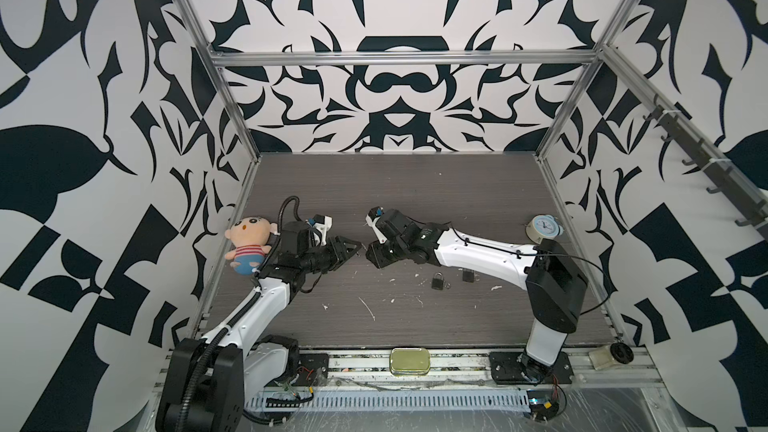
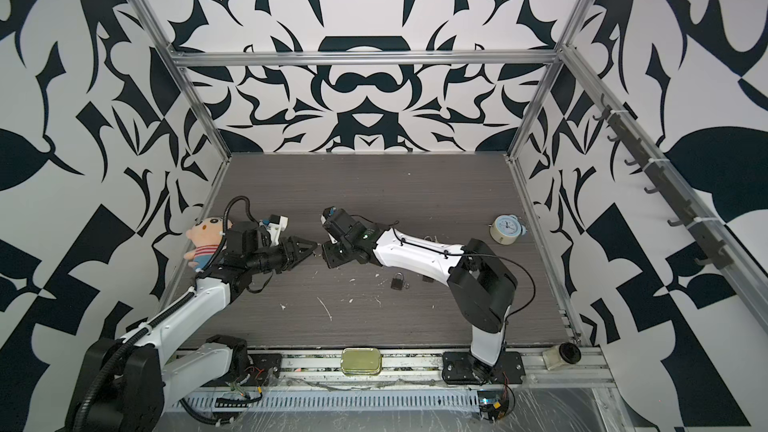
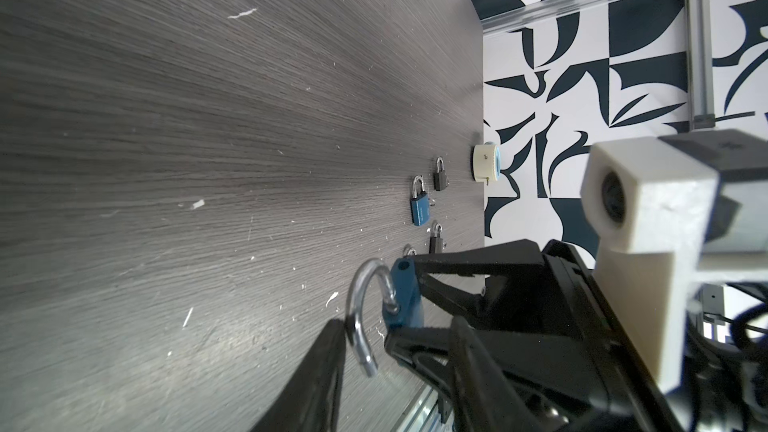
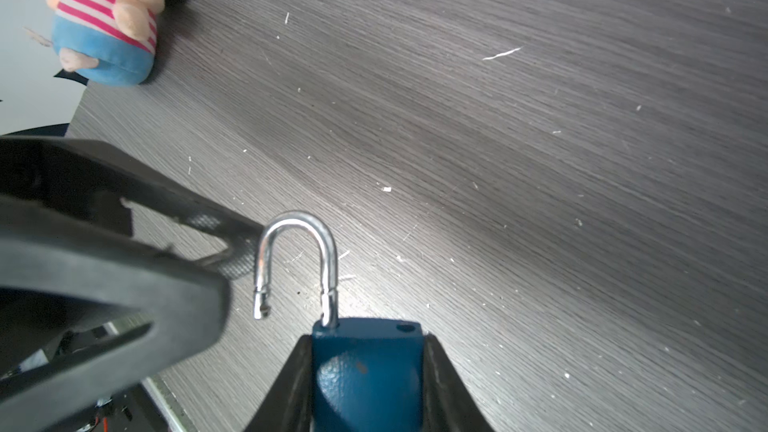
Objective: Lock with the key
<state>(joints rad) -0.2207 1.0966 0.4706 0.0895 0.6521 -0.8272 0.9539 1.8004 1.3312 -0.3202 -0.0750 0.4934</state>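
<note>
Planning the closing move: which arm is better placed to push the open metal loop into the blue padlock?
Left, probably. The right tool is clamped on the padlock, so it is busy; the left tool sits beside the open metal loop.

This is a robotics lab test cell: an aluminium frame (image 1: pixel 399 58) with black-and-white patterned walls (image 1: pixel 83 118) boxes in a scuffed grey tabletop (image 1: pixel 395 184), and both arms are bolted to a rail (image 1: pixel 457 361) with bare wiring (image 1: pixel 552 401). Odd props lie about: a plush doll (image 1: pixel 249 243) behind the left gripper (image 1: pixel 358 246), and an alarm clock (image 1: pixel 543 229) and spare padlocks (image 1: pixel 437 281) behind the right gripper (image 1: pixel 369 254).
</note>
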